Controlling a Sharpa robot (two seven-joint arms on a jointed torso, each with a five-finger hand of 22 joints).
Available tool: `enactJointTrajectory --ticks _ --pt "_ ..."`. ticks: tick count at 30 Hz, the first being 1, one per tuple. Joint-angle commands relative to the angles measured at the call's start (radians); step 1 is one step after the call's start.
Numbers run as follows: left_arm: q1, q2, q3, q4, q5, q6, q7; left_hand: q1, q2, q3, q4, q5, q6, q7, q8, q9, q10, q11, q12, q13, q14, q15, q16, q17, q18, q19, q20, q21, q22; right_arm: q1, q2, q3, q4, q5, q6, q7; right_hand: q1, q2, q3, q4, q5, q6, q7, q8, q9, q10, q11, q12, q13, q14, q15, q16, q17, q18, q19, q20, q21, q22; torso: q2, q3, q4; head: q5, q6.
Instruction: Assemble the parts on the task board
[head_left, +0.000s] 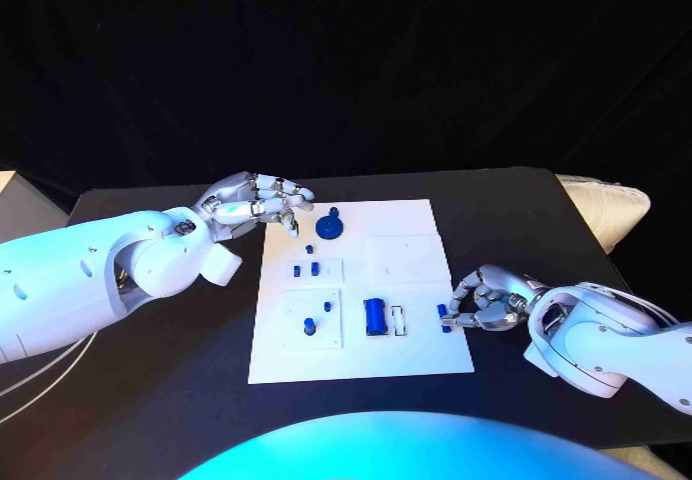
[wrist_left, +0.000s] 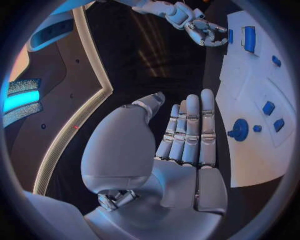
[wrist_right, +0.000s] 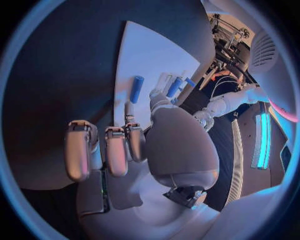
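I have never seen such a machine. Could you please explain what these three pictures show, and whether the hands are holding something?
It is a robot with two white arms ending in silver hands. One picture looks down from its head; the other two are taken from cameras at each wrist. On the black table lies a white board with small blue parts on it. The left hand hovers at the board's far left corner, fingers partly curled, holding nothing. The right hand is at the board's right edge, fingers curled beside a small blue part; whether it grips it is unclear.

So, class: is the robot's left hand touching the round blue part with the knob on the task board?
Apart. The left wrist view shows the left hand partly curled, with bare white task board between its fingertips and the round blue part.
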Motion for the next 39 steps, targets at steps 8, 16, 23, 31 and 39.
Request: enactJointTrajectory --ticks 8,16,23,31,39 --pt "-0.001 -0.002 0.0 0.004 -0.003 0.015 0.019 -0.003 0.01 0.002 0.005 -0.003 0.0 0.002 0.003 0.001 -0.007 0.0 -0.001 0.001 -0.005 0.001 -0.003 -0.001 0.005 0.0 0.002 -0.005 -0.001 -0.012 0.022 0.0 -0.006 -0.092 0.013 -0.088 -0.024 0.008 -0.041 -0.005 0.111 0.02 -0.007 0.011 0.011 0.0 -0.009 -0.003 0.136 0.086 -0.006 0.001 0.18 0.005 0.06 0.001 -0.002 0.203 0.0 -0.0015 0.0006 0.001 0.0" --pt "-0.001 -0.005 0.0 0.005 -0.003 0.015 0.018 -0.003 0.01 0.002 0.005 -0.003 0.0 0.002 0.003 0.001 -0.007 0.0 -0.001 0.001 -0.005 0.001 -0.003 -0.001 0.005 0.0 0.002 -0.005 -0.001 -0.023 0.044 0.0 -0.016 -0.141 0.025 -0.12 0.021 0.018 -0.052 -0.012 0.089 0.034 -0.017 0.029 0.023 0.006 -0.018 0.003 0.141 0.088 -0.014 0.005 0.186 0.003 0.063 -0.006 0.008 0.207 0.0 -0.0018 -0.0003 0.002 0.0" --pt "-0.001 -0.007 0.0 0.006 -0.002 0.016 0.016 -0.003 0.01 0.002 0.005 -0.003 0.0 0.002 0.003 0.001 -0.007 0.0 -0.001 0.001 -0.005 0.001 -0.003 -0.001 0.005 0.0 0.002 -0.005 -0.001 -0.034 0.063 0.0 -0.023 -0.198 0.062 -0.144 0.121 0.012 -0.033 -0.021 -0.002 0.031 -0.018 0.036 0.029 0.006 -0.019 0.002 0.142 0.088 -0.016 0.004 0.187 0.002 0.064 -0.009 0.009 0.209 0.0 -0.0012 -0.0005 0.004 0.0" --pt "-0.001 -0.007 0.0 0.02 0.034 0.024 0.006 -0.005 0.011 0.0 0.009 -0.003 -0.001 0.001 0.004 0.002 -0.008 0.0 -0.001 0.001 -0.005 0.002 -0.003 -0.001 0.005 0.001 0.002 -0.006 -0.002 -0.047 0.09 0.0 -0.025 -0.364 0.118 -0.17 0.22 -0.006 0.038 -0.037 -0.071 0.033 -0.016 0.028 0.022 0.0 -0.019 -0.007 0.137 0.087 -0.015 0.002 0.185 0.002 0.063 -0.009 0.005 0.21 0.0 0.0 0.0001 0.006 0.0" --pt "-0.002 -0.007 0.0 0.02 0.038 0.024 0.004 -0.005 0.012 0.0 0.009 -0.003 0.0 0.001 0.004 0.002 -0.008 0.0 -0.001 0.002 -0.005 0.002 -0.003 -0.001 0.005 0.001 0.002 -0.006 -0.002 -0.051 0.102 0.0 -0.024 -0.418 0.123 -0.185 0.219 -0.02 0.07 -0.015 -0.027 0.032 -0.012 0.018 0.014 -0.004 -0.015 -0.013 0.133 0.086 -0.013 0.001 0.185 0.003 0.063 -0.007 0.001 0.21 0.0 -0.0008 -0.0015 0.007 0.0"
